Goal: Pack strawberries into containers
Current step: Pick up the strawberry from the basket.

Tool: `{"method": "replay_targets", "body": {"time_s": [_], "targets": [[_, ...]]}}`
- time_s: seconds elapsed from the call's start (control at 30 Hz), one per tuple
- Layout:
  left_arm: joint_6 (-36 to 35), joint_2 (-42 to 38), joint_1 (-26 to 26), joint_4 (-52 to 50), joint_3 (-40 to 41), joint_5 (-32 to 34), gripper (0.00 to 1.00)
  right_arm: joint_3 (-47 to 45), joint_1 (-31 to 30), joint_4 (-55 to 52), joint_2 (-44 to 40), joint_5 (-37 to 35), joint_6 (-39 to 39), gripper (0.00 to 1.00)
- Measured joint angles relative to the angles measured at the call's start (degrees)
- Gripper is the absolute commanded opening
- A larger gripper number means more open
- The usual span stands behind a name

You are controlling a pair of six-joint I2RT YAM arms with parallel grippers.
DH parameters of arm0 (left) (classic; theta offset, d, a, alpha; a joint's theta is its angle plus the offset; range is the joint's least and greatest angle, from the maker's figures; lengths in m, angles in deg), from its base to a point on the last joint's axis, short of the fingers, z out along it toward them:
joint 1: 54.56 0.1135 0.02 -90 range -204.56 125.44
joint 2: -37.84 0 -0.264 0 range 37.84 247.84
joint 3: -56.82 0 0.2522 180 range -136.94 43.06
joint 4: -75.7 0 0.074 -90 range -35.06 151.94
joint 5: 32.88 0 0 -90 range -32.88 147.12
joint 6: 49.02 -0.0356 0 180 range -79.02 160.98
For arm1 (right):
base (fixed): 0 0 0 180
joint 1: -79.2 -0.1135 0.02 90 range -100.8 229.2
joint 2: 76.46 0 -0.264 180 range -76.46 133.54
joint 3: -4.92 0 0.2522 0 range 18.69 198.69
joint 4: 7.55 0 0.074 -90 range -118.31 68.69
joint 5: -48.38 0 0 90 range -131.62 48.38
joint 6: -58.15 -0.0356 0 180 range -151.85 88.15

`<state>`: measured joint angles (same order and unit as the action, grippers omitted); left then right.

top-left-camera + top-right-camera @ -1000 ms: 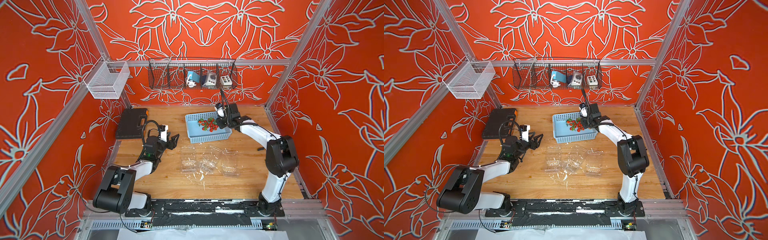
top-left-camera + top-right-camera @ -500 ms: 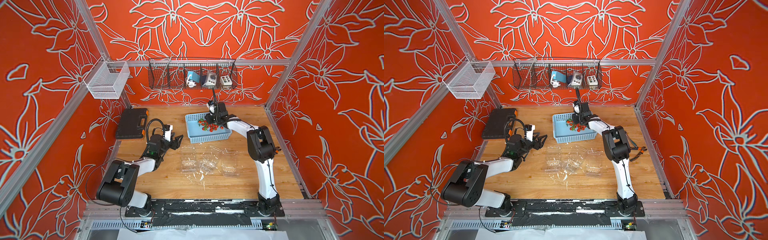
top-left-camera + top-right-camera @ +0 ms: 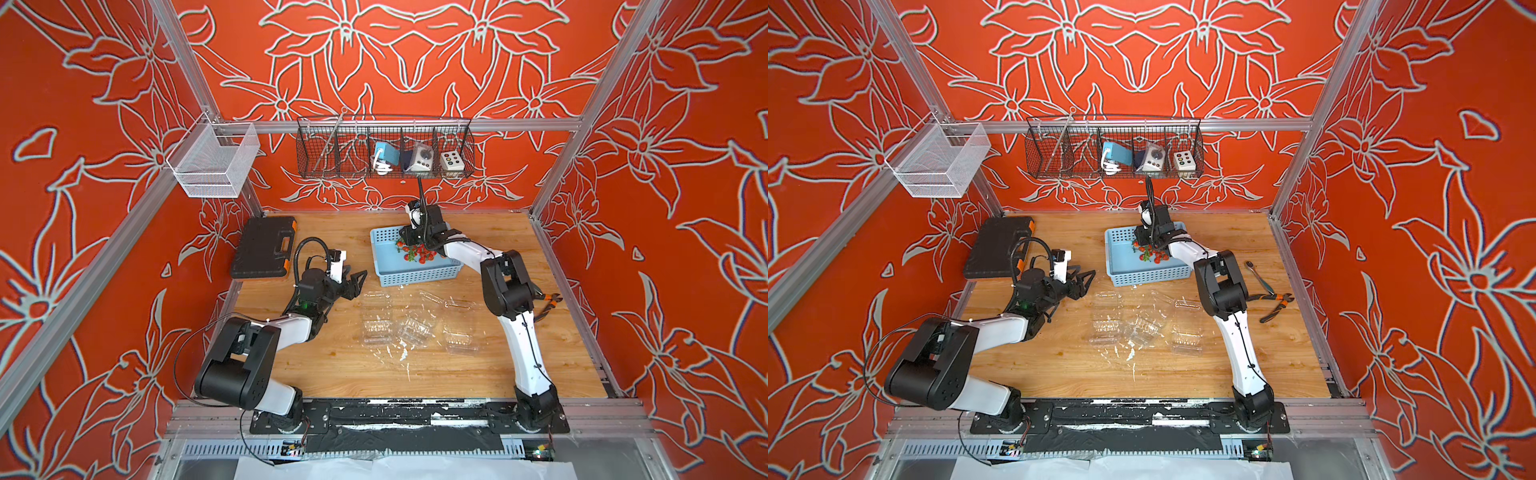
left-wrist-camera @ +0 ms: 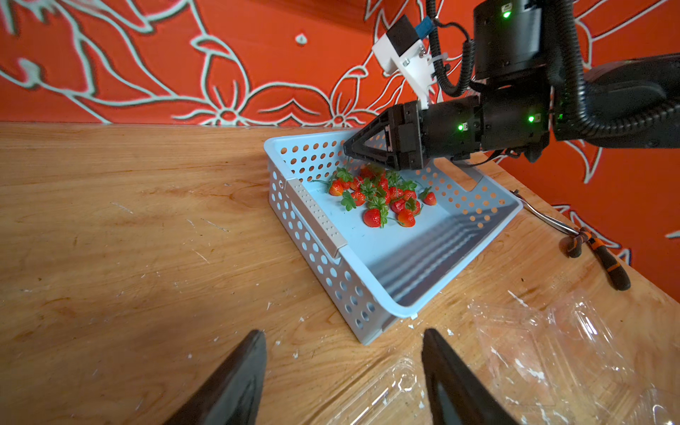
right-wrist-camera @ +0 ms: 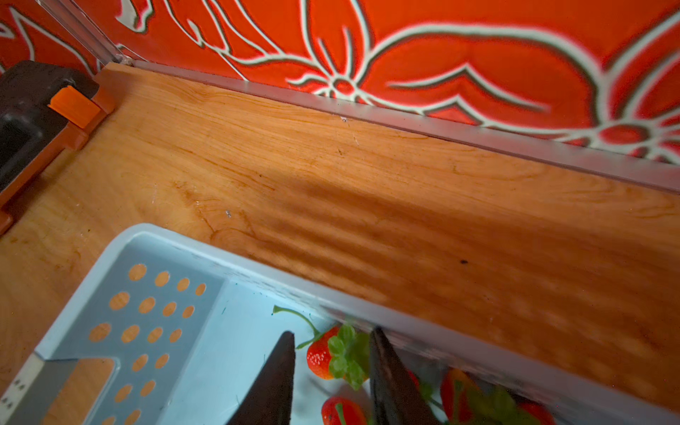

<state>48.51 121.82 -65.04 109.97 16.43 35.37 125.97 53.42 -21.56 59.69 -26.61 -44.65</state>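
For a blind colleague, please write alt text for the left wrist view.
The right gripper reaches into a light-blue perforated basket, above a pile of strawberries. Clear containers lie on the wooden table; the left gripper, open, frames the foreground.

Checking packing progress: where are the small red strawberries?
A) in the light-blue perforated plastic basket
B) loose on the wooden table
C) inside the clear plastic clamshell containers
A: the small red strawberries lie clustered on the floor of the light-blue perforated plastic basket, while the clear plastic clamshell containers hold none.
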Motion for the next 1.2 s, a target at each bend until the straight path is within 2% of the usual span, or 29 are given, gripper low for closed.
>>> {"method": "replay_targets", "body": {"time_s": [0.27,0.87,1.07,1.2], "targets": [[0.07,0.22,0.0,0.09,-0.11,-0.11,0.67,1.75,-0.28,-1.27,1.42,-0.15,-0.68,0.34],[0.22,0.26,-0.02,0.17,-0.26,-0.48,0.67,6.78,-1.16,-4.15,4.59,-3.02,-2.69,0.14],[0.22,0.26,-0.02,0.17,-0.26,-0.59,0.67,7.19,-1.18,-4.2,5.01,-3.67,-3.06,0.0],[0.22,0.26,-0.02,0.17,-0.26,-0.63,0.67,7.19,-1.2,-3.85,5.01,-3.76,-3.34,0.0]]}}
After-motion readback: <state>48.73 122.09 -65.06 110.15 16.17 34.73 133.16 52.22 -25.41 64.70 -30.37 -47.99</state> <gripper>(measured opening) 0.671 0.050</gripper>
